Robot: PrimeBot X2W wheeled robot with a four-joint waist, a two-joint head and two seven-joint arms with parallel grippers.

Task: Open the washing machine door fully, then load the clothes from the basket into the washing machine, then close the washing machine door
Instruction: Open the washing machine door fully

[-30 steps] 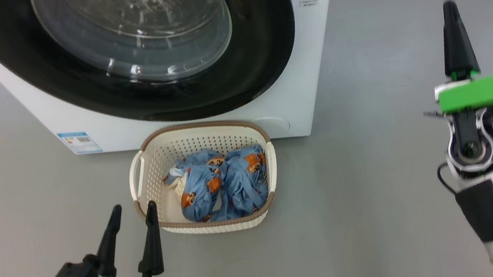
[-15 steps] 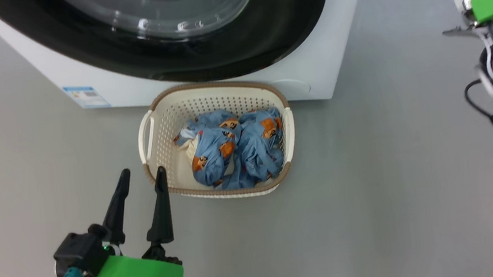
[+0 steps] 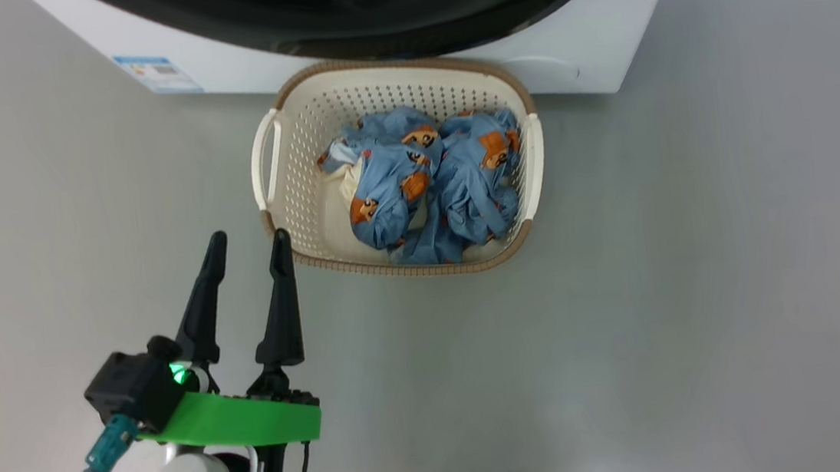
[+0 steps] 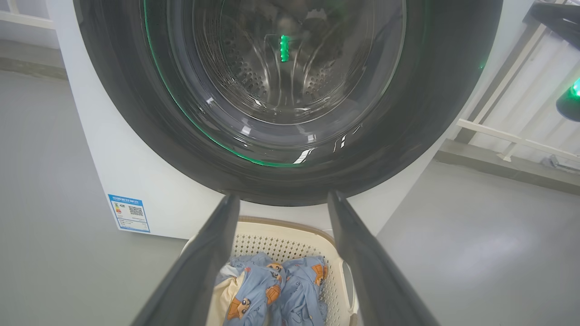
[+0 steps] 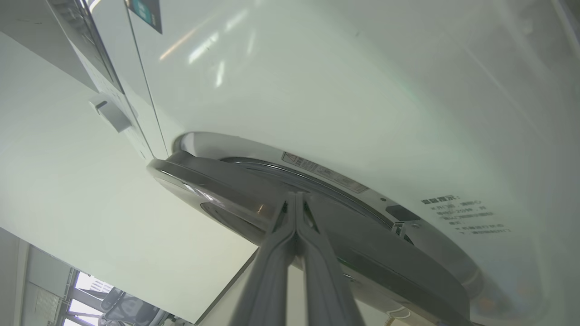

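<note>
Two tools: left tool spread wide, empty, over the floor by the near-left corner of the basket holding the clothes; right tool pinched shut, empty, tips at the washing machine door rim, washing machine just beyond the basket.

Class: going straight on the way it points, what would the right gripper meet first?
The right gripper would probably meet the glossy black rim of the large round washing machine door first, though depth is unclear.
</note>
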